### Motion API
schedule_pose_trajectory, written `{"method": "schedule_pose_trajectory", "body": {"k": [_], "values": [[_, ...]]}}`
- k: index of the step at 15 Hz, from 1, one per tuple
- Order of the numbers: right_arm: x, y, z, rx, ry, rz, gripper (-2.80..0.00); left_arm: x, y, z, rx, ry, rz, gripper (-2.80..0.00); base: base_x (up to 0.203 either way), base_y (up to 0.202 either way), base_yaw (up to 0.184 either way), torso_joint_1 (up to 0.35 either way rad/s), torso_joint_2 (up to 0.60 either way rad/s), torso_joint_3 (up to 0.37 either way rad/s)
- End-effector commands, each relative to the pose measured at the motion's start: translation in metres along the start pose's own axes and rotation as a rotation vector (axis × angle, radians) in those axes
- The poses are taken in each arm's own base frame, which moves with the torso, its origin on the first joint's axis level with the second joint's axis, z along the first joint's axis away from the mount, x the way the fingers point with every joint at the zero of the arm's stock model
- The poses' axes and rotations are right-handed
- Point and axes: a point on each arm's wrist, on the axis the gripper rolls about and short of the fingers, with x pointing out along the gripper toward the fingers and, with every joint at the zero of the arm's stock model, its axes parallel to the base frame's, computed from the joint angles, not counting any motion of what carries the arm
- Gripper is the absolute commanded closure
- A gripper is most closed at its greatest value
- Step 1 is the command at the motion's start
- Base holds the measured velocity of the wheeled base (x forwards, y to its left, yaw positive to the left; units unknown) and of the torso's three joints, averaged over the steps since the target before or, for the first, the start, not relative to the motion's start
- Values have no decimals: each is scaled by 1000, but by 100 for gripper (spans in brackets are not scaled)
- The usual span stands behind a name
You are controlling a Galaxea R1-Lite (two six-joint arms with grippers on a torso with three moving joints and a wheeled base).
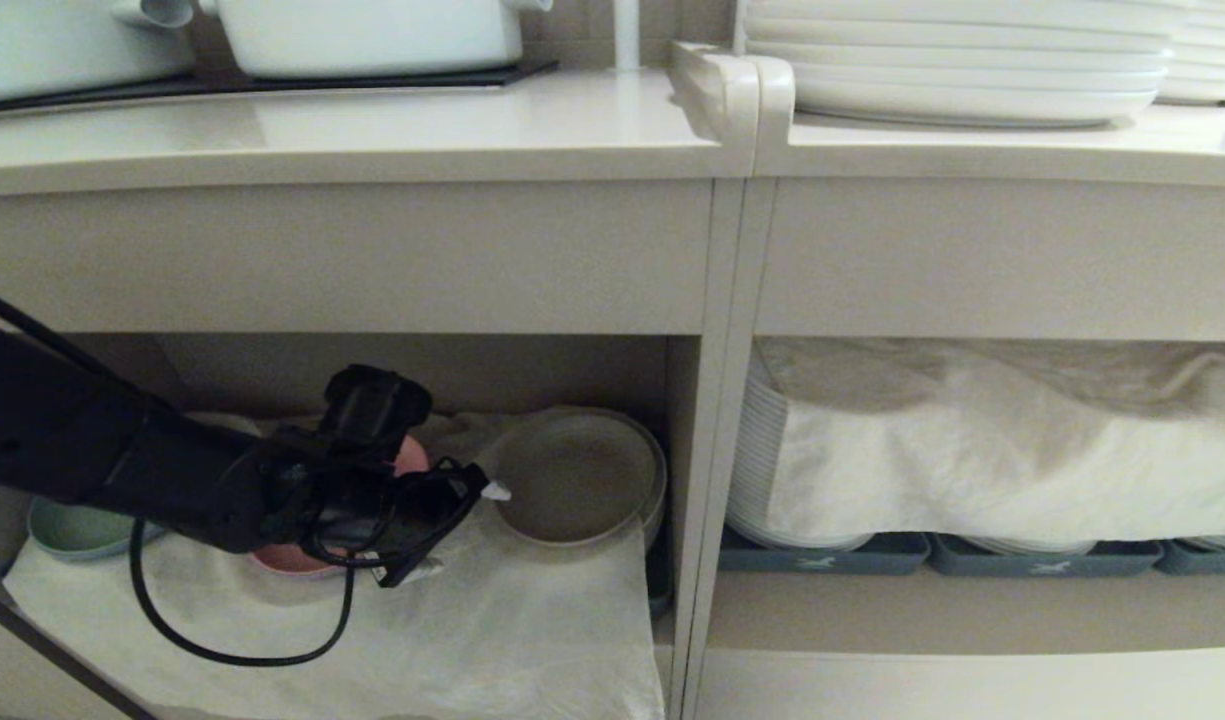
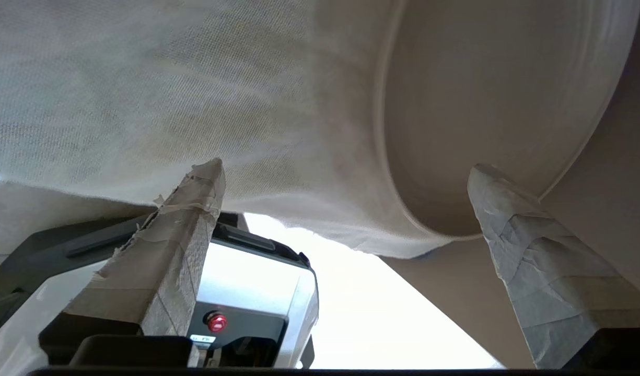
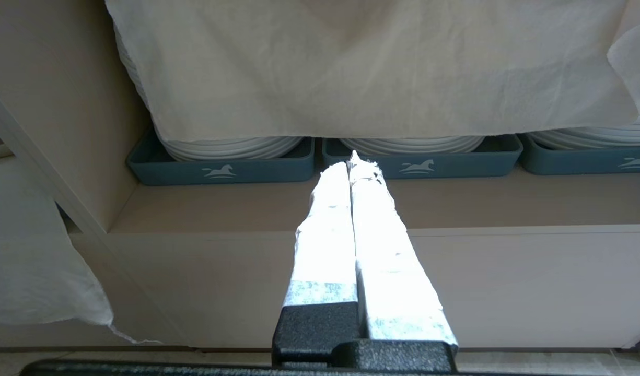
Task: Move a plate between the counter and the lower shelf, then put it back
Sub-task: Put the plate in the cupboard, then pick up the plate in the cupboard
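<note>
One plate [image 1: 577, 480] matters here, the small cream one, and it sits on the white cloth [image 1: 532, 620] at the right end of the lower shelf [image 1: 688, 450], close against the side wall. It seems to rest on at least one more plate beneath; I can't count them. The left gripper [image 1: 472, 510] is inside that compartment just beside the plate's rim, its taped fingers [image 2: 194, 219] spread wide with nothing between them. From the wrist view one finger stands before the cloth and the other before the plate's edge, apart from it as far as I can tell.

My read: that plate is stiff, matte, fairly light, and breakable if knocked on the wall. The shallow raised rim is the place to pinch, at the near edge. The cloth is soft and could snag in the grip and drag.

Left of it on the cloth, a pink plate [image 1: 292, 558] lies partly hidden behind the arm, and a green plate [image 1: 72, 530] sits at the far left. Next door, blue trays [image 1: 822, 558] hold stacks of white plates under another cloth [image 1: 992, 450]. Up on the counter [image 1: 372, 130] sit white pots [image 1: 372, 35] and a pile of big dinner plates [image 1: 962, 60].

The right gripper [image 3: 353, 162] hangs in front of the tray compartment, fingers pressed together, empty.
</note>
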Motion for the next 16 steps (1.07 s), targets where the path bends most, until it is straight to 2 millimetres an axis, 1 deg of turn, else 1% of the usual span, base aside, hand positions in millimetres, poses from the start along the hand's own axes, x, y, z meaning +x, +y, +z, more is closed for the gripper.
{"method": "schedule_pose_trajectory", "body": {"k": [1, 8, 13, 14, 16], "values": [[0, 0, 0, 0, 1, 0, 0, -10, 2, -3, -1, -7, -11, -280, 0, 0, 0, 0, 0, 0], [0, 0, 0, 0, 1, 0, 0, -29, 24, -19, -4, 9, 20, -280, 0, 0, 0, 0, 0, 0], [0, 0, 0, 1, 0, 0, 0, -50, 41, -31, -2, 8, 22, -280, 0, 0, 0, 0, 0, 0], [0, 0, 0, 0, 1, 0, 0, -55, 45, -34, -1, 8, 21, 0, 0, 0, 0, 0, 0, 0], [0, 0, 0, 0, 1, 0, 0, -63, 53, -39, -1, 9, 23, 0, 0, 0, 0, 0, 0, 0]]}}
